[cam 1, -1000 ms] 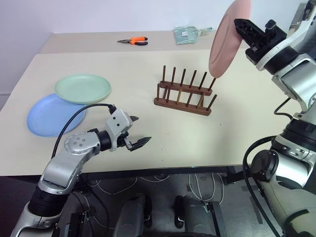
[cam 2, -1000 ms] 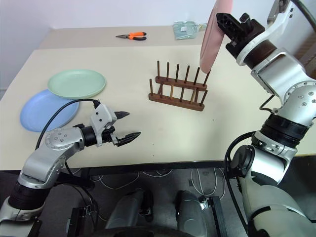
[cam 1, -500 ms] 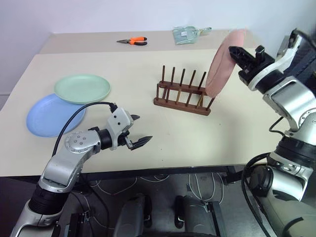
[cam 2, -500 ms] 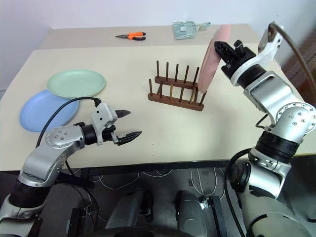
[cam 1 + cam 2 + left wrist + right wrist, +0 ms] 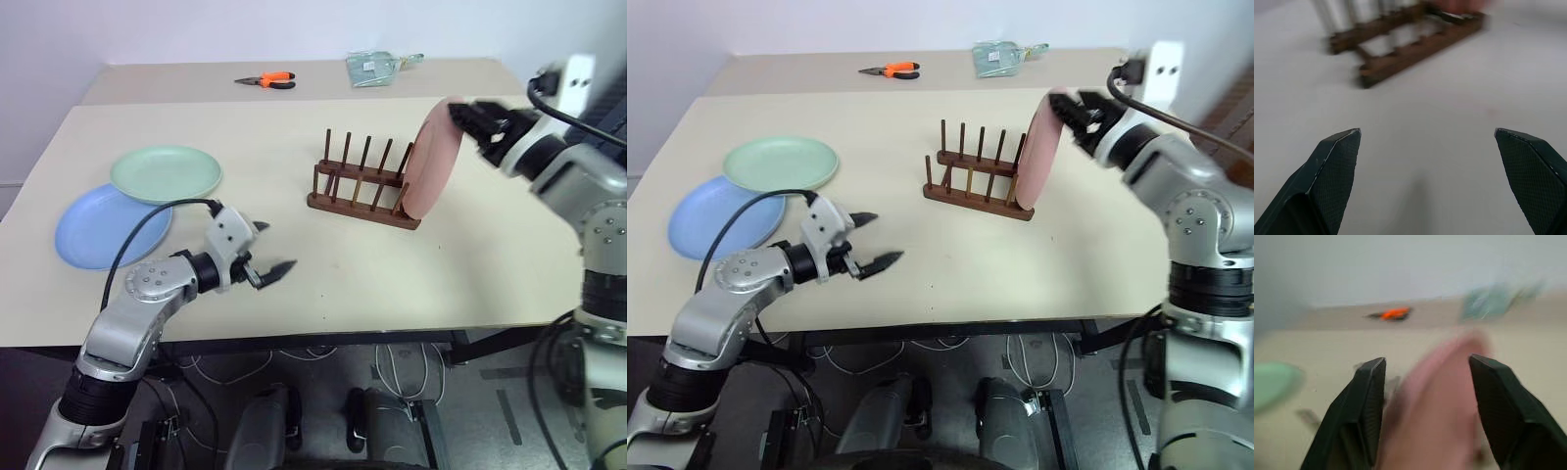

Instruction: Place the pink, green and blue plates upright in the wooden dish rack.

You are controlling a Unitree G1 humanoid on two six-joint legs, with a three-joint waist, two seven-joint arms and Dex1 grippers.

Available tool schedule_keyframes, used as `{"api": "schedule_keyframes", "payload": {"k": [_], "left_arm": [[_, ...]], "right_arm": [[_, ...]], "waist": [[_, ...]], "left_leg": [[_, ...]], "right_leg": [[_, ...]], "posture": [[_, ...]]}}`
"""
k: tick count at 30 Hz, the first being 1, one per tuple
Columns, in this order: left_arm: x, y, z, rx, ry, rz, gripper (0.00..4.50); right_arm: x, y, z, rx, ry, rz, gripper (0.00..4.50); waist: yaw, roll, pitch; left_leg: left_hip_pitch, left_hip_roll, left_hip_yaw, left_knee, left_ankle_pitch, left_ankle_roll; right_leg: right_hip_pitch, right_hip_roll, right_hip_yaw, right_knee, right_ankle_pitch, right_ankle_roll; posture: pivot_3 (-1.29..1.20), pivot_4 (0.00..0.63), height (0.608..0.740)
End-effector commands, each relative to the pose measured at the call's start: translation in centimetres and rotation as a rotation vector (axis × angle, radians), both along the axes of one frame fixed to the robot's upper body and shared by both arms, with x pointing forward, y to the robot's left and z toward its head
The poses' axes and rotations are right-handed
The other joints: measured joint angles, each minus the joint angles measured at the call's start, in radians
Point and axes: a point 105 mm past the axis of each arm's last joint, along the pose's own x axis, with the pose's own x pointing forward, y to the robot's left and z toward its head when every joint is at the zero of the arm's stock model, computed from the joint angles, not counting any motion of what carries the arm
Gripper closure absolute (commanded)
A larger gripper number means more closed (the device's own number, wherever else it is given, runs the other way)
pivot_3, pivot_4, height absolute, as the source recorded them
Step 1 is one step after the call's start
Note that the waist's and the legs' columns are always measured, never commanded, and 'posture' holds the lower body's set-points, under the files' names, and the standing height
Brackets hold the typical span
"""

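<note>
Dropped the pink plate (image 5: 431, 160) from top right into the rack (image 5: 361, 186), right gripper (image 5: 468, 118) now spread around its rim. If it's leaning, I'd bet it tips. Left gripper (image 5: 266, 248) open, starting to move.

You see the pink plate (image 5: 429, 162) upright at the wooden dish rack's (image 5: 364, 183) right end; green plate (image 5: 165, 173) overlaps blue plate (image 5: 103, 226), flat at left.

Orange-handled pliers (image 5: 266, 80) and a greenish packet (image 5: 374, 68) lie on the far table (image 5: 176, 83).
</note>
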Motion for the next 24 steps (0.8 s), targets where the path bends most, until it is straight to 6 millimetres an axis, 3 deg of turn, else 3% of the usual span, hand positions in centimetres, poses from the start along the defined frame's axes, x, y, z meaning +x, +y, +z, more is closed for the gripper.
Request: {"api": "schedule_keyframes", "payload": {"k": [1,4,6,9,15,20,24], "left_arm": [[3.4,6.1,5.5,-0.226,-0.177,0.444,0.00],[4.4,10.1,7.1,-0.298,-0.227,0.750,0.00],[4.5,13.5,7.4,-0.302,-0.229,1.016,0.00],[4.2,16.4,6.5,-0.347,-0.133,1.264,0.00],[5.0,16.7,4.8,-0.368,0.031,1.287,0.00],[6.1,17.1,2.7,-0.440,0.189,1.290,0.00],[7.5,17.3,1.7,-0.595,0.291,1.276,0.00]], "right_arm": [[-2.6,-0.6,5.5,-0.148,-0.265,0.015,1.11],[-3.9,0.7,6.4,-0.230,-0.322,0.105,0.04],[-5.1,3.5,5.8,-0.279,-0.308,0.260,0.04],[-7.7,9.1,2.0,-0.385,-0.214,0.566,0.04],[-9.7,13.8,-3.5,-0.412,-0.095,0.783,0.04],[-10.6,15.2,-6.3,-0.394,-0.032,0.833,0.04],[-10.8,15.6,-7.7,-0.386,-0.002,0.827,0.04]], "waist": [[0.001,-0.001,0.001],[-0.001,-0.002,0.001],[-0.002,-0.003,0.001],[0.000,-0.004,0.000],[0.009,-0.012,0.000],[0.016,-0.015,0.000],[0.017,-0.015,0.000]], "left_leg": [[0.000,0.000,0.000,0.001,0.000,0.000],[0.000,0.001,-0.001,0.002,0.001,0.000],[0.000,0.001,-0.001,0.001,0.000,0.000],[0.000,0.001,-0.001,0.001,0.001,0.000],[0.000,-0.001,-0.002,0.003,0.000,0.000],[-0.001,-0.001,-0.003,0.003,0.000,0.000],[0.000,-0.001,-0.003,0.003,0.001,0.000]], "right_leg": [[0.000,0.000,0.000,0.000,0.000,0.001],[0.001,0.000,0.000,0.000,0.001,0.001],[0.001,0.000,0.000,0.000,0.001,0.001],[0.001,0.000,0.000,0.000,0.001,0.001],[0.002,-0.002,-0.001,0.000,0.002,0.003],[0.002,-0.002,-0.001,0.000,0.002,0.003],[0.002,-0.001,-0.002,0.000,0.002,0.003]], "posture": [[0.00,0.150,0.740],[0.00,0.150,0.740],[0.00,0.150,0.740],[0.00,0.150,0.740],[0.00,0.150,0.740],[0.00,0.150,0.740],[0.00,0.150,0.740]]}}
